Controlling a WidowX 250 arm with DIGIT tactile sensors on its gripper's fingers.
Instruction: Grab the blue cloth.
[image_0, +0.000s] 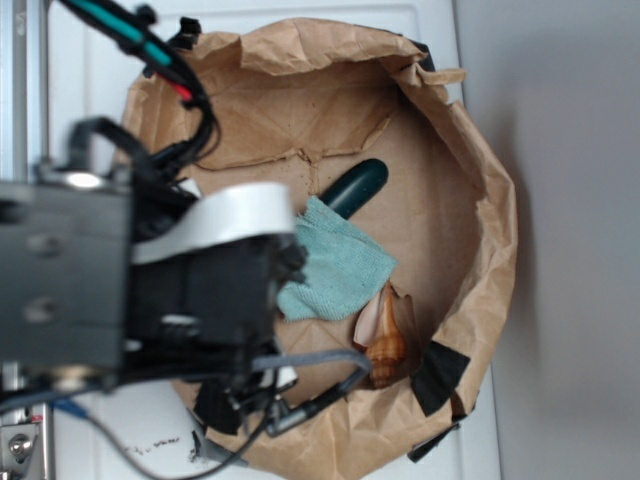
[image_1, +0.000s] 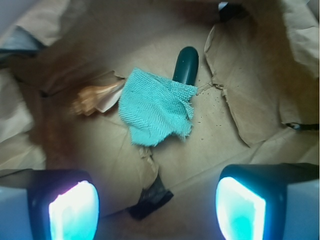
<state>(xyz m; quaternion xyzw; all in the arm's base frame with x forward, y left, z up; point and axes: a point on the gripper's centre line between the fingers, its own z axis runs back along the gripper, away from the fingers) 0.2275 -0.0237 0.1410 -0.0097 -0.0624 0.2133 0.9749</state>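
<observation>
While the gripper (image_1: 157, 200) hung above the crumpled paper bowl (image_0: 480, 200), its two fingers (image_1: 65, 205) stood wide apart at the bottom corners of the wrist frame, holding nothing. Between and well above them in that frame, a little left of centre, the blue cloth (image_1: 157, 107) lay flat on the brown paper floor. Its upper edge overlapped the lower end of the dark green cylinder (image_1: 186, 65), and the orange-brown seashell (image_1: 95, 97) sat just beside its left edge. In the exterior frame the cloth (image_0: 335, 265) showed right of the black arm, at centre. Judging by this, the hand would need to travel forward toward the cloth before descending, closing clear of both neighbours.
</observation>
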